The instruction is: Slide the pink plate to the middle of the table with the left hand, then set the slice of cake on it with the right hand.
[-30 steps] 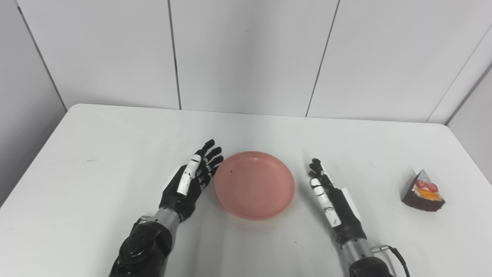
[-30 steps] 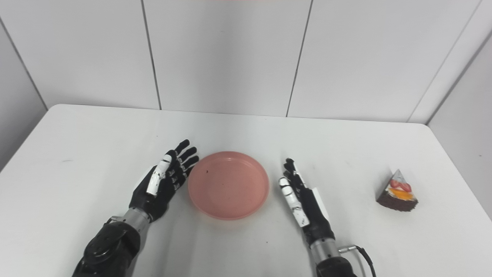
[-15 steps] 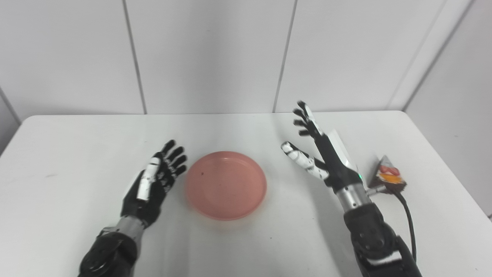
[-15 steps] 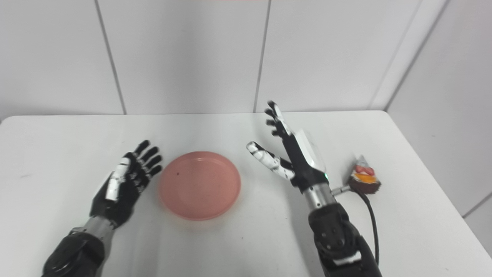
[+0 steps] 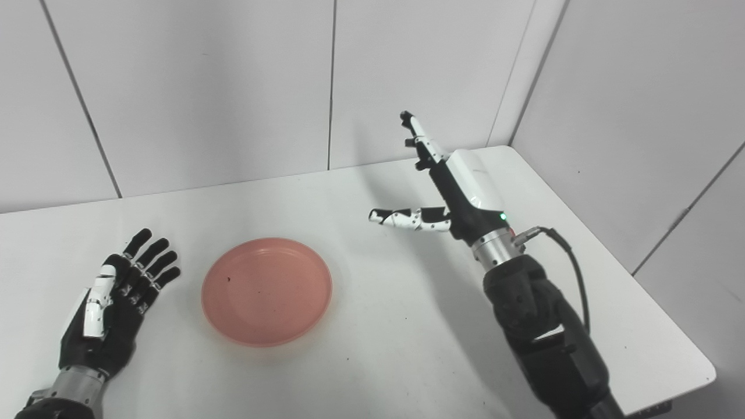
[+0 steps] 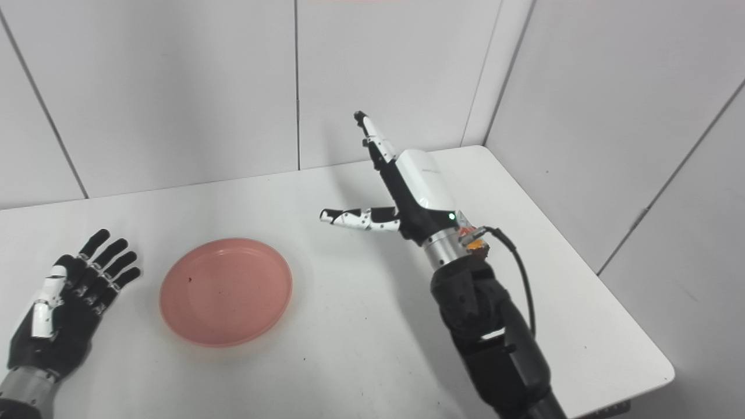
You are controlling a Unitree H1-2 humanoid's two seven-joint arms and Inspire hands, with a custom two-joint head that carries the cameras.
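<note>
Plate, pink and bare, sits on the white table. At its 9 o'clock, the left hand lies spread, empty. At 2 o'clock, the right hand is raised, fingers splayed, holding nothing; cake barely shows behind its wrist.

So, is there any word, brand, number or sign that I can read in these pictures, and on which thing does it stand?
No text can be read.
White cover on the back of the right hand: a small grey mark near its top, too small to read.
Pink plate, left hand, table: no writing shows.
</note>
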